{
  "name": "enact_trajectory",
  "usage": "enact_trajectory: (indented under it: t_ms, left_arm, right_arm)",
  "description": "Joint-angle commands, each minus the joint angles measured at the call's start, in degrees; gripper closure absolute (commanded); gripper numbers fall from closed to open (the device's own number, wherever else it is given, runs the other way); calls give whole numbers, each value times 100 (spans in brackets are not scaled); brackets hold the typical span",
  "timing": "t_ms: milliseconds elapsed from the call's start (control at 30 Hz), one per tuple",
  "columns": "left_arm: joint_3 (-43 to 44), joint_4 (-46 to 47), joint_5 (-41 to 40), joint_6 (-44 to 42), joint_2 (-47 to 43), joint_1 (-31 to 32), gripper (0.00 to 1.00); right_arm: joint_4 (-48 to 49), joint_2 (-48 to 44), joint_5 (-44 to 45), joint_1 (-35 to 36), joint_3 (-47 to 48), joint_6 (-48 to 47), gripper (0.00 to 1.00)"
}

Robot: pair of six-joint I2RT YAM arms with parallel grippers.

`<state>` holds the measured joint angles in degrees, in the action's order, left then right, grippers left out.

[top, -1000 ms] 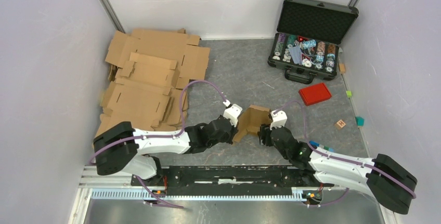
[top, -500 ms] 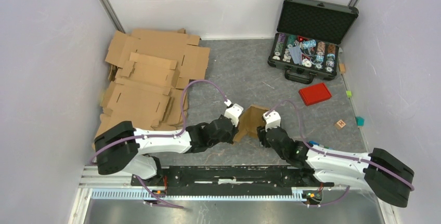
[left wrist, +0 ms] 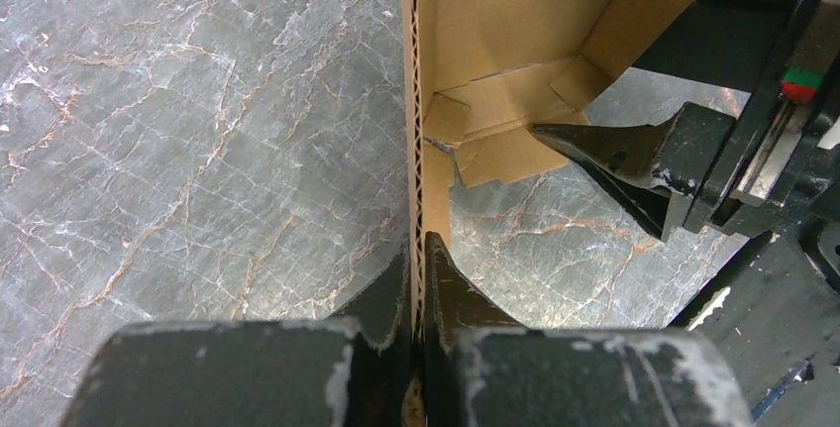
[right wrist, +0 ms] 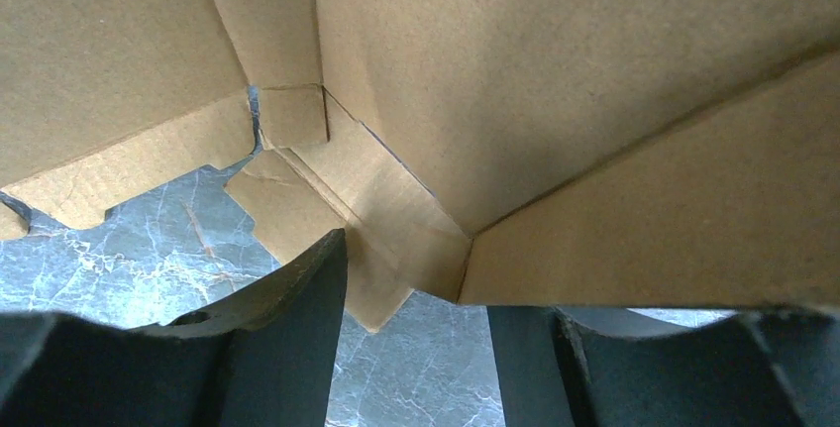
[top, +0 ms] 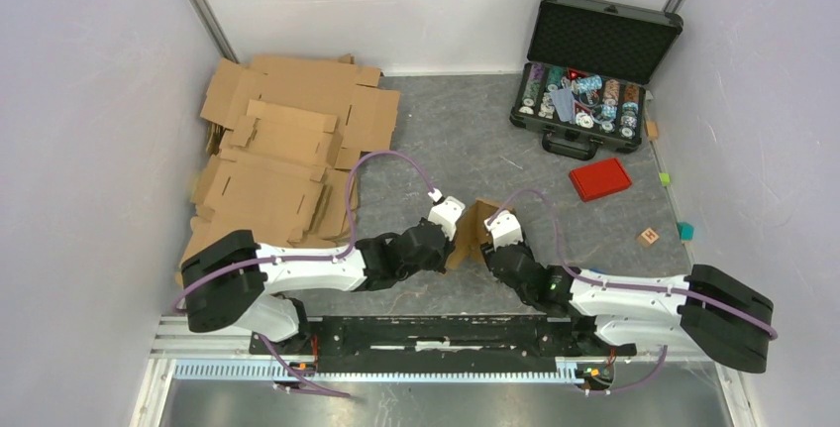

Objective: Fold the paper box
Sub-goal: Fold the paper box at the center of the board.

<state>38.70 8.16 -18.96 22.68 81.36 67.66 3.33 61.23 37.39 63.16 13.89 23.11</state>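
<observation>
The paper box (top: 475, 225), small and brown with its flaps half raised, stands on the grey floor between my two grippers. My left gripper (top: 453, 236) is shut on one upright wall of it. In the left wrist view that wall (left wrist: 416, 130) shows edge-on, pinched at the left gripper (left wrist: 418, 261). My right gripper (top: 489, 246) is at the box's right side, open. In the right wrist view the right gripper (right wrist: 426, 283) has its jaws apart beneath a corner flap (right wrist: 381, 239) of the paper box (right wrist: 555, 80). One right fingertip (left wrist: 594, 145) points at the box's inner corner.
A pile of large cardboard sheets (top: 282, 145) fills the back left. An open black case (top: 589, 80) with chips stands at the back right, a red lid (top: 599, 178) in front of it. A wooden cube (top: 649, 236) and small coloured blocks (top: 685, 231) lie at the right.
My right arm has turned its gripper at the box, and its jaws have narrowed a little. The left gripper has kept its grip and place.
</observation>
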Motion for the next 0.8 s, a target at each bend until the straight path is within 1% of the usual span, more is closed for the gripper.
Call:
enact_trajectory:
  t_ms: [0, 100, 267, 467, 633, 767]
  left_arm:
    - [213, 19, -81, 97, 63, 62, 98]
    - [216, 10, -81, 55, 66, 79, 98]
    - [243, 10, -51, -17, 114, 90, 98]
    - [351, -81, -38, -76, 188, 107, 98]
    - [358, -156, -97, -81, 150, 117, 98]
    - [342, -184, -125, -99, 105, 127, 98]
  right_arm:
    - [-190, -21, 34, 59, 171, 120, 42]
    - [-147, -217, -62, 57, 163, 153, 43]
    - [-230, -478, 34, 22, 300, 163, 43]
    - [-300, -377, -38, -84, 536, 23, 43]
    - [-648, -254, 135, -102, 687, 192, 43]
    - [-827, -365, 291, -182, 661, 310, 43]
